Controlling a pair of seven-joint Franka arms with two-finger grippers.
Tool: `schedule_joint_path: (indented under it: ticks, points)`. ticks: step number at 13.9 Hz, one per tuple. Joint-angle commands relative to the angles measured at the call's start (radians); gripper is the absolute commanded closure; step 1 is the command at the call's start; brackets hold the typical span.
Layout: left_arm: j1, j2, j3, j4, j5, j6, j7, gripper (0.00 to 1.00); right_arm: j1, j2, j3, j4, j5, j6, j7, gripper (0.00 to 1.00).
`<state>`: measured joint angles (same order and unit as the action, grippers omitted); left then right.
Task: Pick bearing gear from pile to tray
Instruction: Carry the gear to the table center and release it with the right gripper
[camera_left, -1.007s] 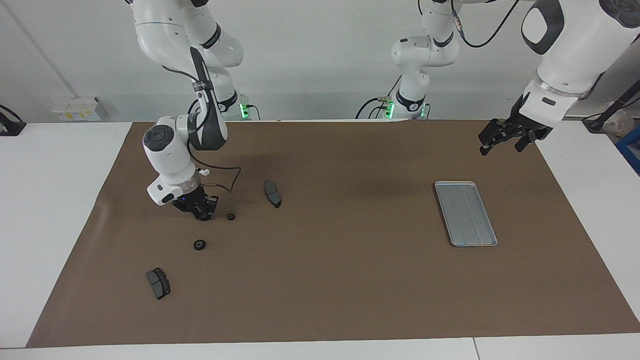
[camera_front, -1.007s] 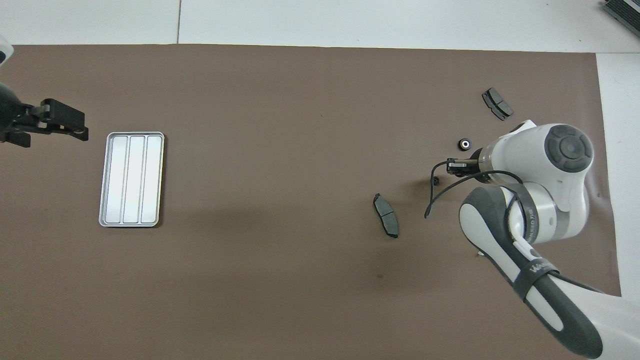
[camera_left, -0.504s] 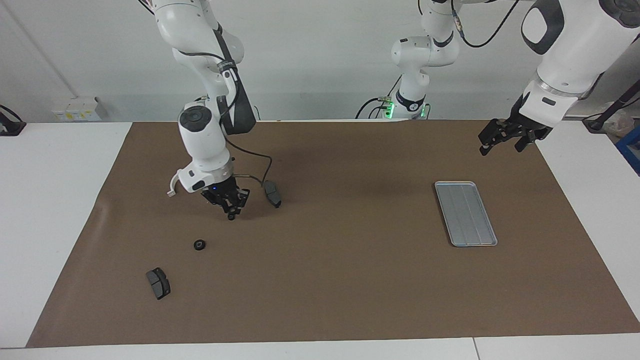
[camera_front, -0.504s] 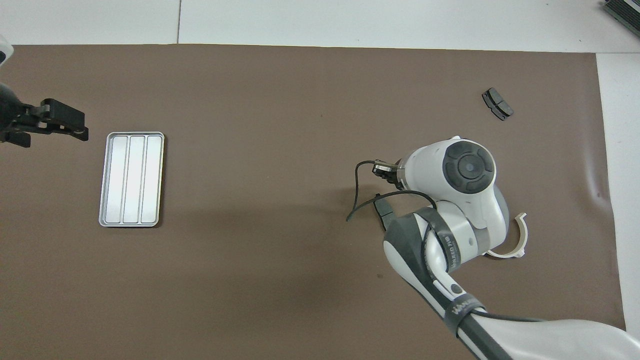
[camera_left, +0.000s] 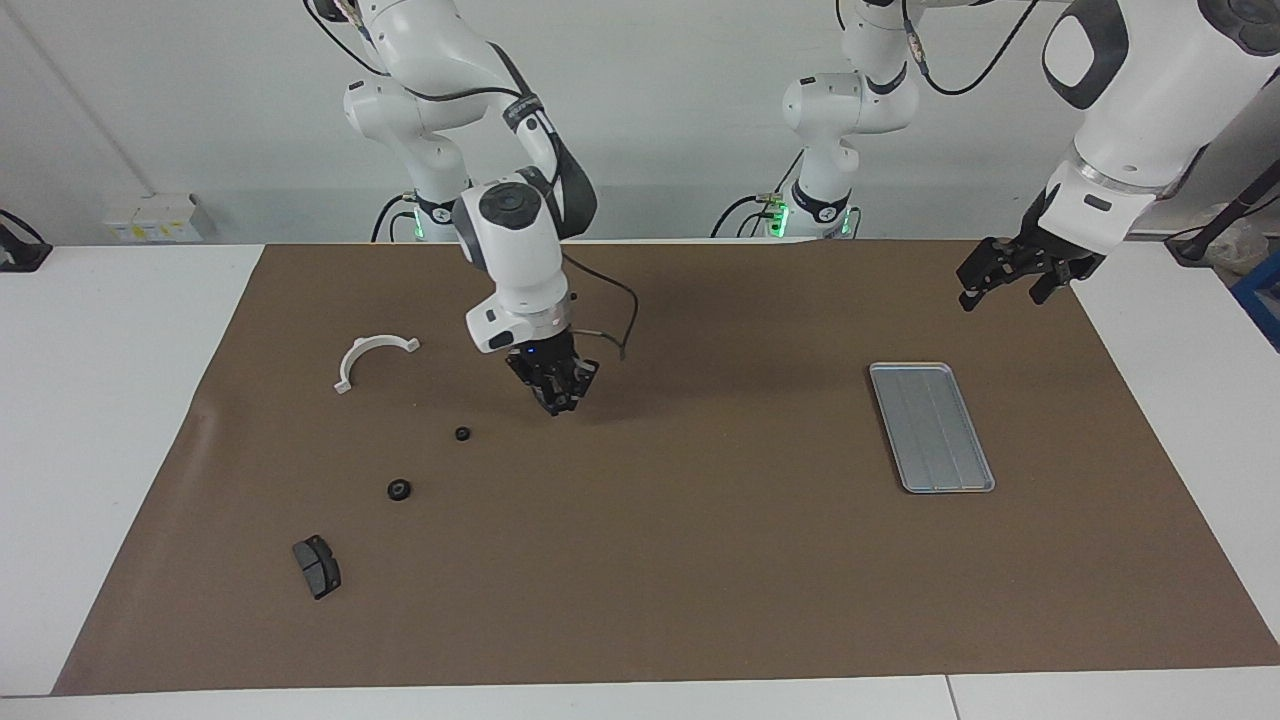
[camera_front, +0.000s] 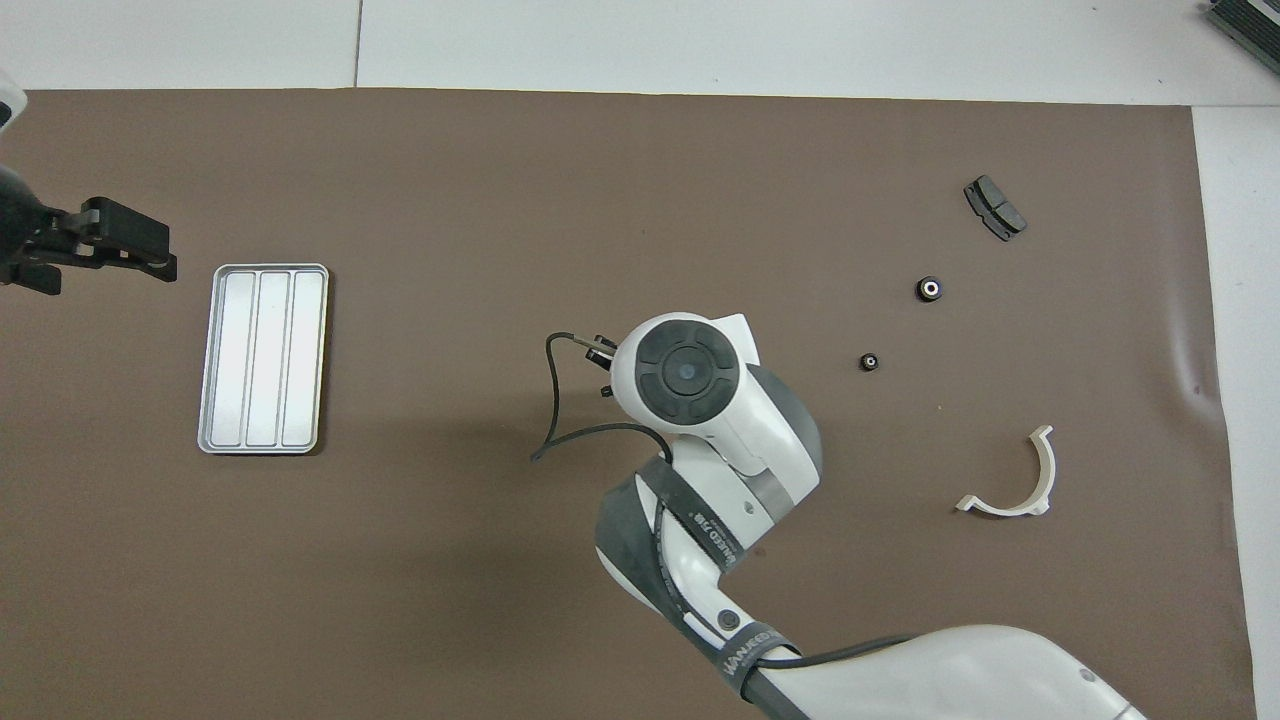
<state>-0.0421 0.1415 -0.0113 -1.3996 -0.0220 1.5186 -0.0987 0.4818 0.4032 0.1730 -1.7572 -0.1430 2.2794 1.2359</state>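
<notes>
Carried from the pile toward the desk's middle since a second ago, the right gripper (camera_left: 553, 397), grip impossible to tell, is parted from the nearest black ring (camera_left: 462, 433), left toward the right arm's edge, while the tray (camera_left: 930, 425) is flanked by the waiting, open-fingered left gripper (camera_left: 1002, 290).

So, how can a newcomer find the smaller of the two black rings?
Start at the white half-ring bracket near the right arm's end of the brown mat. Two small black round rings lie farther from the robots. The smaller ring lies closer to the bracket; the larger ring lies farther out.
</notes>
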Motion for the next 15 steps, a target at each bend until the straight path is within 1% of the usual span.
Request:
schedule_joint_path:
  ticks: [1,5,9,11,12,13,14,15]
  points:
    - [0.01,-0.029,-0.007,-0.039,0.01,0.023,0.005,0.0,0.027,0.13,-0.003,0.174,-0.064,-0.052,0.106,1.0]
    - [0.01,-0.029,-0.007,-0.039,0.01,0.023,0.005,0.0,0.06,0.181,-0.003,0.179,-0.066,-0.028,0.143,1.0]
    - [0.01,-0.029,-0.007,-0.039,0.01,0.023,0.005,0.0,0.054,0.18,-0.003,0.163,-0.061,-0.017,0.143,1.0]
    - [0.01,-0.029,-0.006,-0.039,0.01,0.023,0.005,0.0,0.05,0.18,-0.003,0.156,-0.063,-0.014,0.14,0.7]
    - [0.01,-0.029,-0.007,-0.039,0.01,0.023,0.005,0.0,0.05,0.18,-0.003,0.147,-0.064,-0.014,0.137,0.67]
    - [0.01,-0.029,-0.007,-0.039,0.01,0.023,0.005,0.0,0.049,0.178,-0.003,0.147,-0.064,-0.015,0.135,0.6]
    - [0.01,-0.029,-0.007,-0.039,0.01,0.023,0.005,0.0,0.043,0.178,-0.003,0.153,-0.066,-0.014,0.134,0.48]
    - [0.01,-0.029,-0.007,-0.039,0.01,0.023,0.005,0.0,0.038,0.177,-0.003,0.163,-0.066,-0.02,0.131,0.38]
